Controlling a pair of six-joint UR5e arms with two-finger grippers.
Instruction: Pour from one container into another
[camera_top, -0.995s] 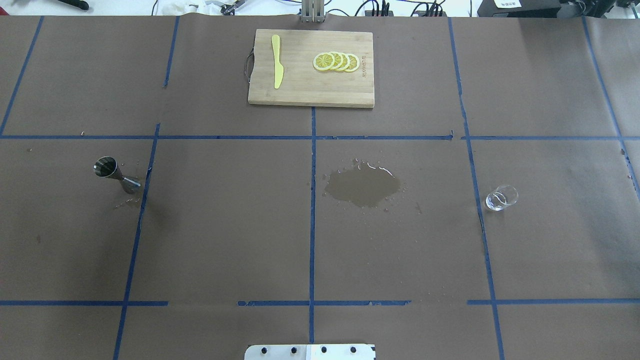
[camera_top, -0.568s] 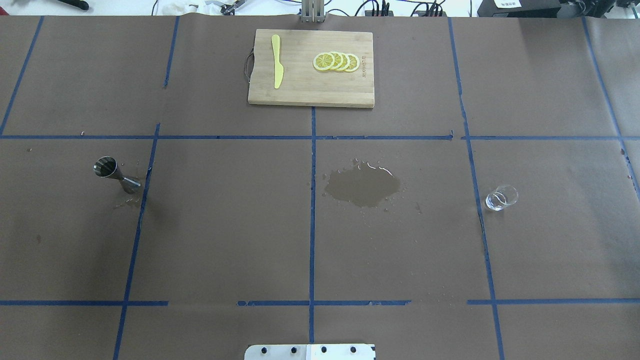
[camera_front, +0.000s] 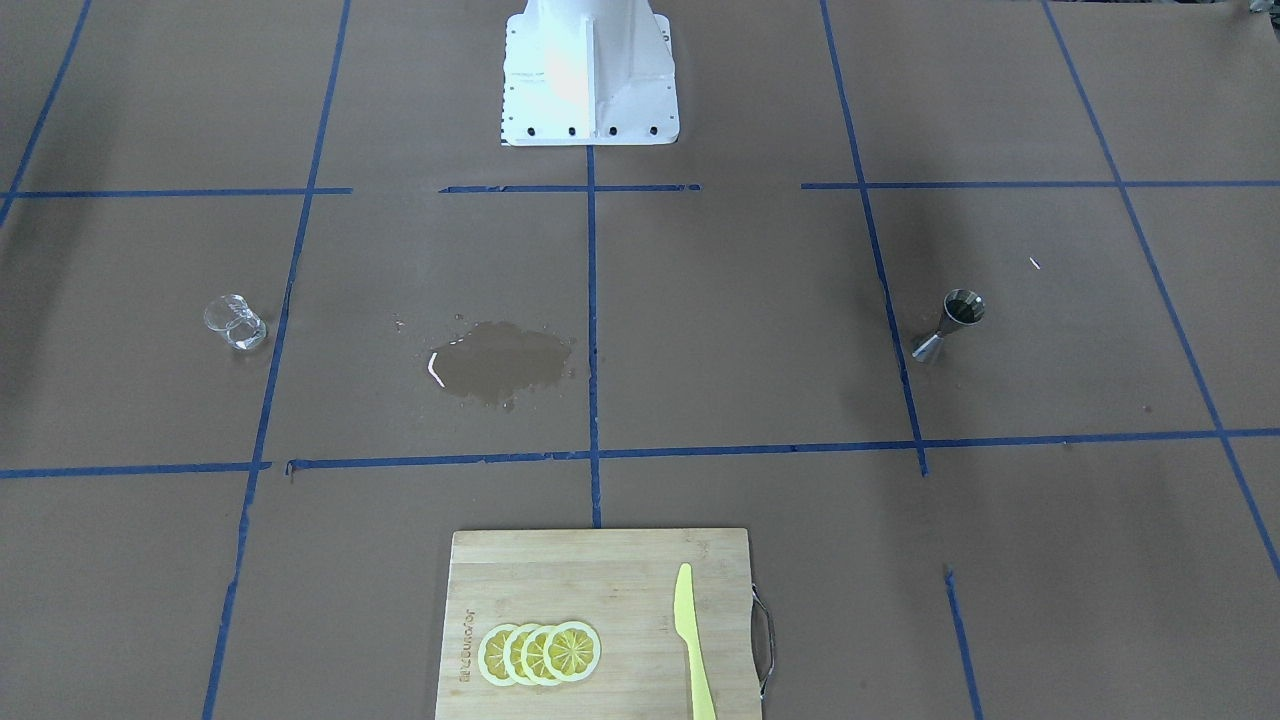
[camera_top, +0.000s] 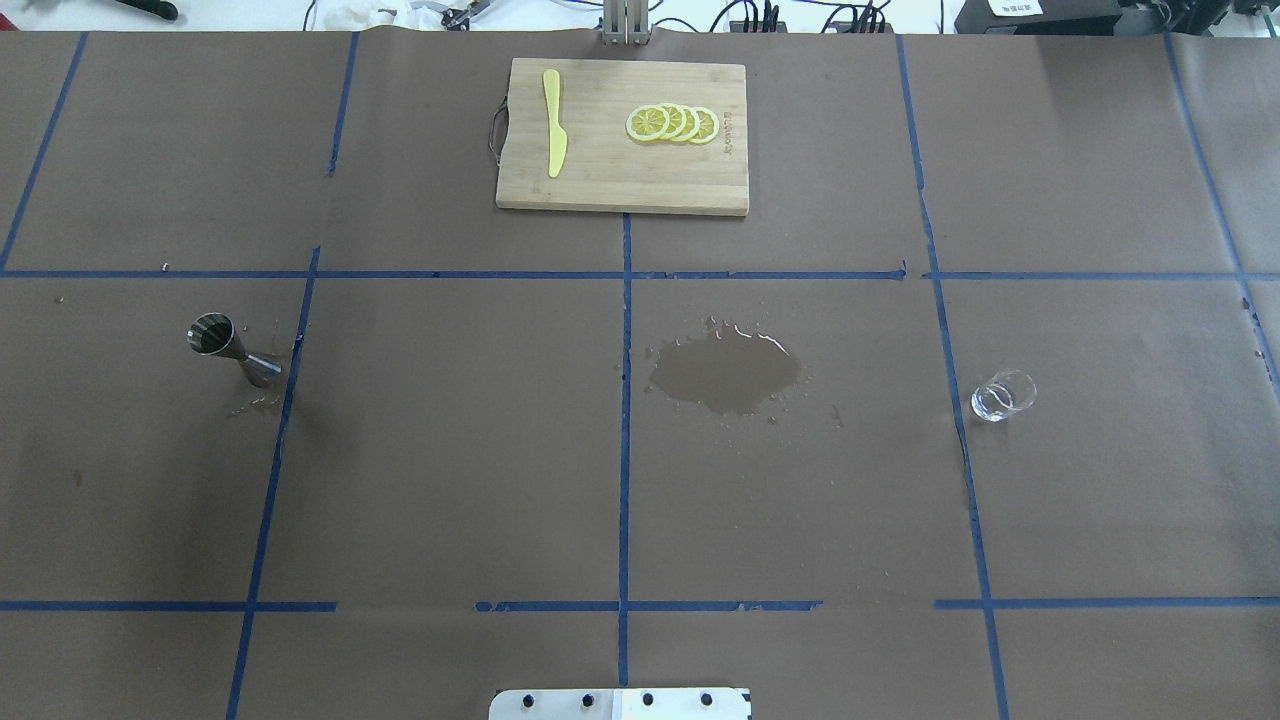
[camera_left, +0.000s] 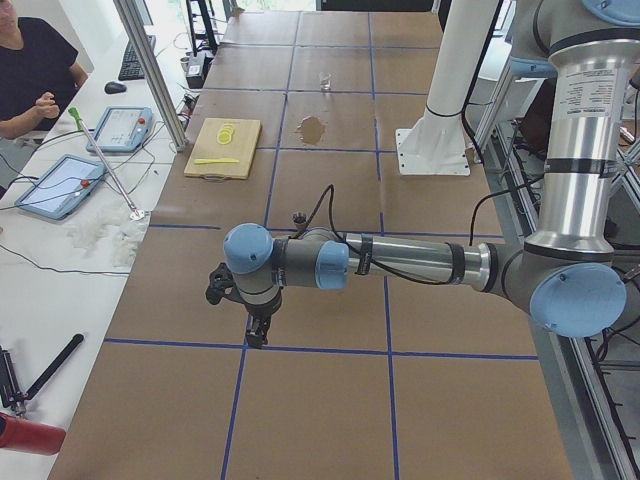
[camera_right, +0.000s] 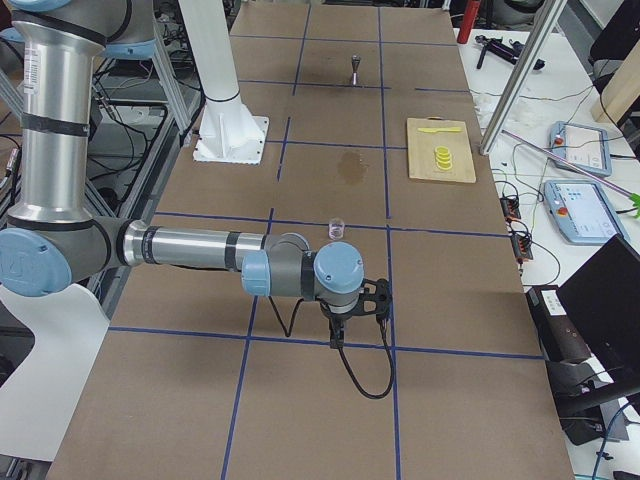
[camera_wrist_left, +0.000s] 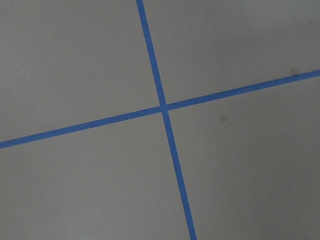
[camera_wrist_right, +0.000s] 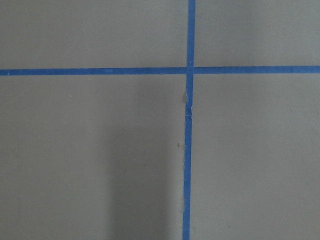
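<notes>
The clear glass tumbler (camera_top: 1003, 395) stands upright on the right side of the brown table, also seen in the front view (camera_front: 235, 321). The steel jigger (camera_top: 232, 350) stands upright on the left side (camera_front: 950, 322), with small wet marks by its foot. Neither gripper shows in the overhead or front views. In the left side view my left gripper (camera_left: 257, 335) hangs over a tape crossing, well short of the jigger (camera_left: 298, 218). In the right side view my right gripper (camera_right: 337, 335) hangs short of the tumbler (camera_right: 337, 228). Whether either is open, I cannot tell. Both wrist views show only paper and tape.
A puddle (camera_top: 725, 372) darkens the paper between the two vessels, right of centre. At the far edge lies a wooden cutting board (camera_top: 610, 175) with a yellow knife (camera_top: 553, 122) and lemon slices (camera_top: 672, 123). The robot's base plate (camera_top: 620, 703) is at the near edge.
</notes>
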